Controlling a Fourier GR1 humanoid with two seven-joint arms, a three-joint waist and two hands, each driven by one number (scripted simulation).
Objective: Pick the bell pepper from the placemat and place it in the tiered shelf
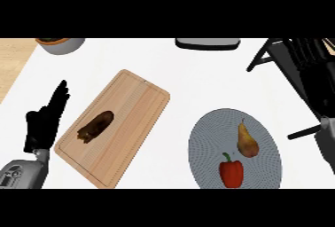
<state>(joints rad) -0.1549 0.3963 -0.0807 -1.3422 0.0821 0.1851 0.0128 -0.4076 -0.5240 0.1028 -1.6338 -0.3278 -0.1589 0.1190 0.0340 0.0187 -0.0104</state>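
Note:
A red bell pepper (231, 173) with a green stem lies on the round grey placemat (209, 142) at the lower right, just below a brownish pear (246, 141). The black tiered shelf (302, 66) stands at the right edge, only partly in view. My left hand (46, 122) rests open at the left, fingers straight and pointing up, next to the cutting board and far from the pepper. My right hand shows at the right edge, in front of the shelf.
A wooden cutting board (124, 119) lies tilted left of centre with a dark brown food item (96, 125) on it. A grey plant pot (61, 44) sits at the top left, and a dark-rimmed object (207, 43) at the top centre.

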